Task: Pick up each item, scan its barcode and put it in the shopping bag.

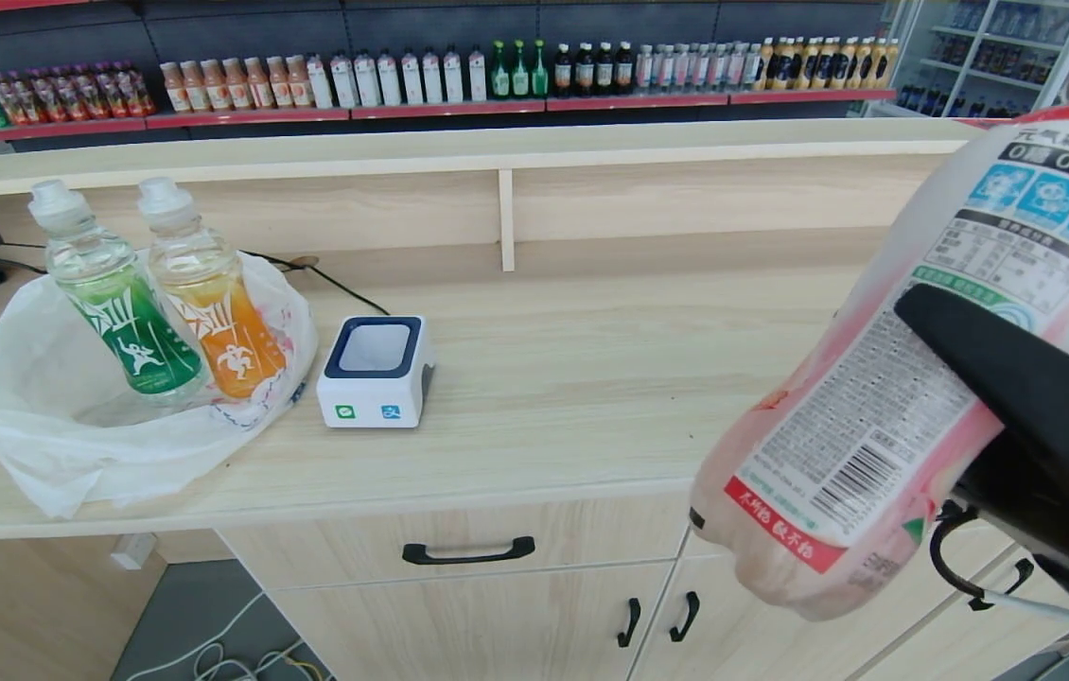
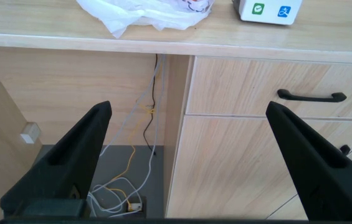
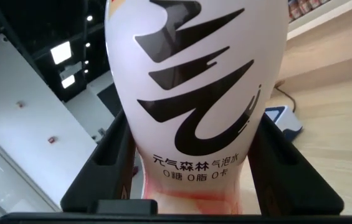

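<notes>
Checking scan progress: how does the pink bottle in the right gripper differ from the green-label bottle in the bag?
The pink bottle is held in the right gripper, off the counter; the green-label bottle stands in the shopping bag. The pink bottle tilts strongly; the green-label bottle leans only slightly. The pink bottle shows its barcode side to the head view; the green-label bottle shows its logo. Both are plastic drink bottles.
</notes>
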Controlling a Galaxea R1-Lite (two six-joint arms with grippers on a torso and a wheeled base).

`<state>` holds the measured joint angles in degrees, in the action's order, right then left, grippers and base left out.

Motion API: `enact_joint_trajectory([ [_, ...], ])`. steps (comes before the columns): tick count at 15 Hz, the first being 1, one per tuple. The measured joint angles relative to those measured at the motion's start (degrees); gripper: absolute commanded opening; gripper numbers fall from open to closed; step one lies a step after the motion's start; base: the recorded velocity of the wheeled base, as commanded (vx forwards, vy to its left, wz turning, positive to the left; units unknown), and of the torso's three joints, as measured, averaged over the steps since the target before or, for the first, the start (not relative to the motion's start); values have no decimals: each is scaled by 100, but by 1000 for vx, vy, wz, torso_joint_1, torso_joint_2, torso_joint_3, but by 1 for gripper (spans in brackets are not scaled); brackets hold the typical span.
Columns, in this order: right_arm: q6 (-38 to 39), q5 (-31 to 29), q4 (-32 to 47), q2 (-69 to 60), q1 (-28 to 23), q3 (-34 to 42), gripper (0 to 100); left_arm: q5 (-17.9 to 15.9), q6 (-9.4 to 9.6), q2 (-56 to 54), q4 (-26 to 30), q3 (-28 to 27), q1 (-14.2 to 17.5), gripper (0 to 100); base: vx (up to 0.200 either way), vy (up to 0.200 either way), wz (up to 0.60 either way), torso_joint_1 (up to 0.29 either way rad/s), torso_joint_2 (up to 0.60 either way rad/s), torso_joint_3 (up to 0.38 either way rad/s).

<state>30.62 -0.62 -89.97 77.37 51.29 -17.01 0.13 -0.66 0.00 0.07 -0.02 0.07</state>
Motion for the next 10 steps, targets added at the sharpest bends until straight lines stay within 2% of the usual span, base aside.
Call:
enact_joint_trajectory([
  [2,-756,472,39,-20,-453,80,0,2,0,0,2,0,0,100,0,0,0,0,0,0],
  [4,-1284,552,552,-72,-890,85,0,2,0,0,2,0,0,100,0,0,0,0,0,0],
  [7,-1905,-77,1560,-362,-1152,22,0,0,-2,0,2,0,0,100,0,0,0,0,0,0],
  [10,-2658,-246,1607,-422,-1207,-138,0,0,-2,0,2,0,0,100,0,0,0,0,0,0],
])
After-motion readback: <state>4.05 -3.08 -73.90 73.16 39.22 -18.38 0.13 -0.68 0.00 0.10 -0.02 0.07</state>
